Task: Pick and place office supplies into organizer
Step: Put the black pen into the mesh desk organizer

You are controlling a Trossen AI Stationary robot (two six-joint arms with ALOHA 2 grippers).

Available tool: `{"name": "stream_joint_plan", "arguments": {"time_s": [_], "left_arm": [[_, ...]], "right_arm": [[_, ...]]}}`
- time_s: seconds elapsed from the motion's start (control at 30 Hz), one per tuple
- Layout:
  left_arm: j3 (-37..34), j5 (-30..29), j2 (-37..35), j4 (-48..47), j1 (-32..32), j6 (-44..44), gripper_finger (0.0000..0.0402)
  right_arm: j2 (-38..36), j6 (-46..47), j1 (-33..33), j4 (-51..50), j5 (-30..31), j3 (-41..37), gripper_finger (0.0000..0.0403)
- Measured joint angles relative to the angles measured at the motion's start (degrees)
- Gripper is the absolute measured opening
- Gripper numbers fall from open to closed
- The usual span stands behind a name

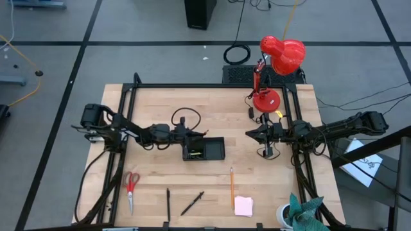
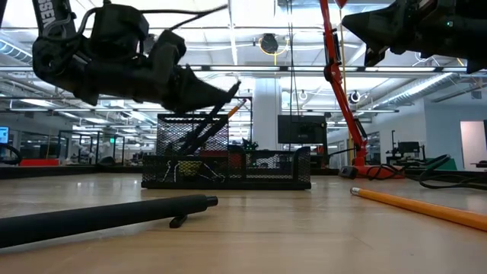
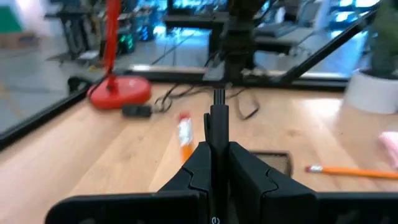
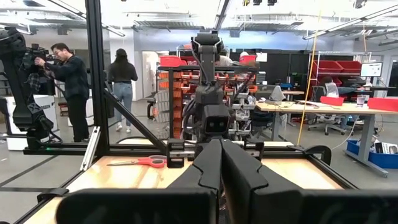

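My left gripper (image 1: 185,136) hovers just past the far-left edge of the black mesh organizer (image 1: 221,151), shut on a thin black pen (image 3: 217,115). In the low view the organizer (image 2: 259,164) stands below it, with an orange-tipped pen (image 2: 242,102) leaning out of its taller compartment. A yellow-green piece (image 1: 194,154) lies inside. Along the near edge lie the red-handled scissors (image 1: 131,185), two black pens (image 1: 168,204) (image 1: 192,203), the orange pencil (image 1: 232,187) and the pink note pad (image 1: 243,205). My right gripper (image 1: 249,133) waits shut, in the air to the organizer's right. My left gripper pinches the black pen between its two fingers (image 3: 249,171). The pen stands slanted across the fingers, and its free end (image 2: 236,87) sticks out beyond the fingertips toward the table's right. It slants down into the organizer's taller compartment.
A red desk lamp (image 1: 276,61) stands at the far right of the table, its base (image 1: 266,100) just behind my right arm. A black cable (image 1: 183,118) loops behind my left gripper. A potted plant (image 1: 302,213) sits at the near right corner. People stand in the room beyond.
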Motion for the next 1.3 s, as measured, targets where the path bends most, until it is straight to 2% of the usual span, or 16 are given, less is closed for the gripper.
{"name": "stream_joint_plan", "arguments": {"time_s": [0.37, 0.63, 1.03, 1.3], "left_arm": [[0.0, -0.5, 0.0, -2.9, 0.0, -2.0, 0.0035], [0.1, -0.6, -0.1, -3.5, 0.0, -6.9, 0.0037], [0.1, -0.5, -0.1, -3.8, 0.0, -7.4, 0.0125], [0.1, 0.0, -2.3, -4.6, -1.0, -6.0, 0.0125]], "right_arm": [[0.0, 0.0, 0.0, 0.0, 0.0, 0.0, 0.0004], [0.0, 0.0, 0.0, 0.0, 0.0, 0.0, 0.0004], [0.0, 0.3, 0.0, 0.0, -0.1, 0.0, 0.0004], [0.0, 0.2, 0.0, 0.0, -0.2, 0.0, 0.0004]]}}
